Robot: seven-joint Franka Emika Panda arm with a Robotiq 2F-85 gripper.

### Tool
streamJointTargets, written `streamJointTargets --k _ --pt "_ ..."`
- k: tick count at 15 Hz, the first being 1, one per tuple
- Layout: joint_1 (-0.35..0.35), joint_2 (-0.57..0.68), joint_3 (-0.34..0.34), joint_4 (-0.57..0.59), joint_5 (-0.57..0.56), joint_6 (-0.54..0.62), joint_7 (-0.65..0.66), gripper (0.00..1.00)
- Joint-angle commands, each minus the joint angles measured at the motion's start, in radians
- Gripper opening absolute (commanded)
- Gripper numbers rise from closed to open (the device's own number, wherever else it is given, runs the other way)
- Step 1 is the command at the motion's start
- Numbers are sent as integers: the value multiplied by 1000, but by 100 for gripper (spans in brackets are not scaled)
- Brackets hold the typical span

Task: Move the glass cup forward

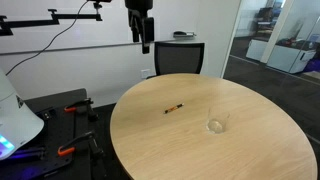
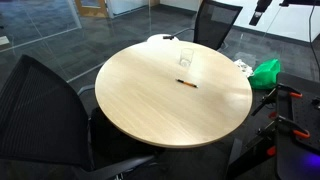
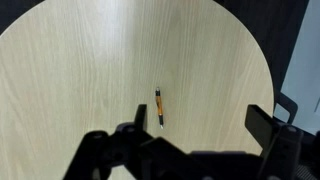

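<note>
The glass cup (image 1: pixel 216 125) is a small clear tumbler. It stands upright on the round wooden table (image 1: pixel 250 150), and it also shows in an exterior view (image 2: pixel 186 60). It is out of the wrist view. A thin orange and dark stick (image 1: pixel 174 108) lies near the table's middle and shows in the wrist view (image 3: pixel 158 107) too. My gripper (image 1: pixel 145 40) hangs high above the table's edge, far from the cup. In the wrist view the gripper (image 3: pixel 196 130) is open and empty, with both fingers spread wide.
A black office chair (image 1: pixel 180 55) stands behind the table, and another (image 2: pixel 40 105) stands close to its edge. A green plastic bag (image 2: pixel 266 72) lies beside the table. A bench with orange-handled clamps (image 1: pixel 68 110) stands to one side. Glass walls (image 1: pixel 275 40) close off the room.
</note>
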Motion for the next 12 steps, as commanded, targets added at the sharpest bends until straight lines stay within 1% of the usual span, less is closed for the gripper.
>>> streamJointTargets --k 1,7,9,12 --pt "-24 2 24 2 10 -3 -7 100" --pt "-23 5 25 4 13 7 -4 100" --pt "-27 11 42 5 33 71 66 100" --pt "-41 52 93 20 39 208 246 100"
